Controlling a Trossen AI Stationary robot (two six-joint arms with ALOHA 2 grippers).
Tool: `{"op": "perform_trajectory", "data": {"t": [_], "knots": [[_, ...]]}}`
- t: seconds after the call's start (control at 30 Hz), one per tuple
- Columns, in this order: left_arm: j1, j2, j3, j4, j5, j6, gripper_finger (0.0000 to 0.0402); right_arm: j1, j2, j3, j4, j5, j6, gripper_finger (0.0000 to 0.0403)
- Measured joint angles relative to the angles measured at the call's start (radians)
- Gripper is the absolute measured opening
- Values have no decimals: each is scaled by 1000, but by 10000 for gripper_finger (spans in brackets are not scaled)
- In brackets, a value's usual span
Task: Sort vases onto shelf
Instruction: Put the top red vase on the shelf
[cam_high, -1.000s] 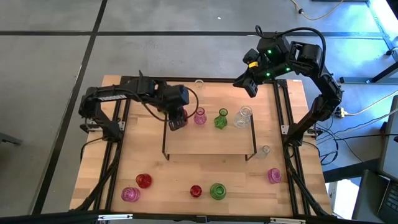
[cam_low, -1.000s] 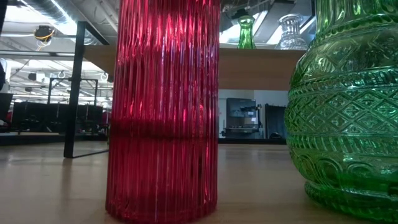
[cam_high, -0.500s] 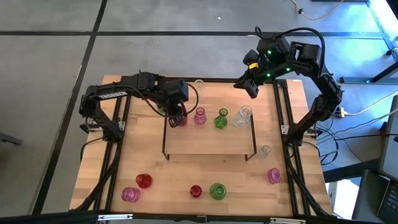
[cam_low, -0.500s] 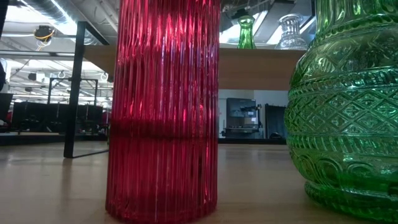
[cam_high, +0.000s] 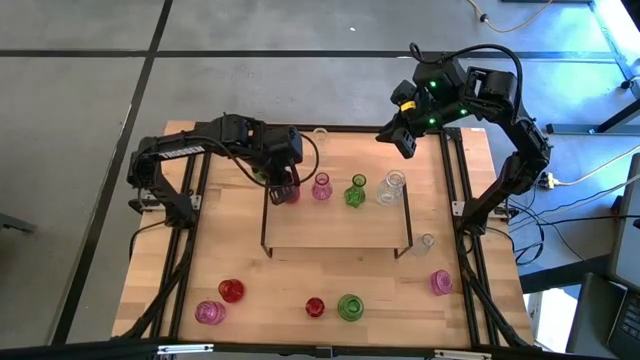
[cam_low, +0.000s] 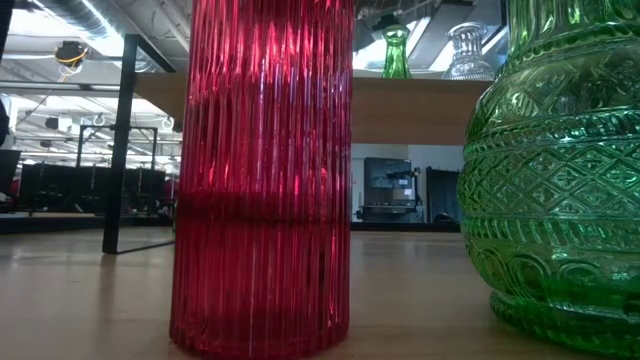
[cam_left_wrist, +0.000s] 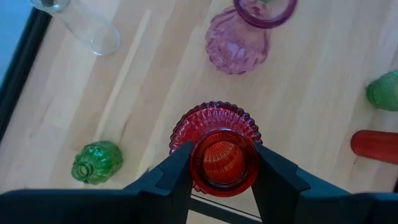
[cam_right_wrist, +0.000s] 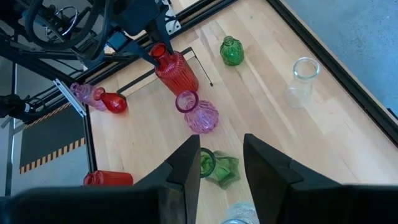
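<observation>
1. Vases stand in a row along the far edge of the shelf (cam_high: 335, 235): a ribbed red vase (cam_left_wrist: 216, 142) at its left corner, then a pink vase (cam_high: 321, 187), a green vase (cam_high: 355, 192) and a clear vase (cam_high: 391, 187).
2. At that corner, the left gripper (cam_left_wrist: 219, 163) has its dark fingers (cam_left_wrist: 175, 171) pressed on either side of the red vase's neck, and the vase stands upright on the shelf.
3. Off the shelf, more vases wait on the table (cam_high: 215, 255): a red one (cam_high: 231, 291), a pink one (cam_high: 209, 312), a small red one (cam_high: 315, 307) and a green one (cam_high: 350, 306) along the near edge, plus a pink one (cam_high: 441, 282) and a small clear one (cam_high: 427, 241) to the right.
4. Above the table's far right corner, the right gripper (cam_right_wrist: 221, 158) hovers with its fingers apart and nothing between them.
</observation>
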Motion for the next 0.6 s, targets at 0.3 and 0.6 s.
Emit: {"op": "perform_trajectory", "data": {"t": [0.3,0.6], "knots": [[0,2,0,0,9,15,137,0,0,0,0,-27,0,111],[2,2,0,10,8,15,137,0,0,0,0,-33,0,111]]}}
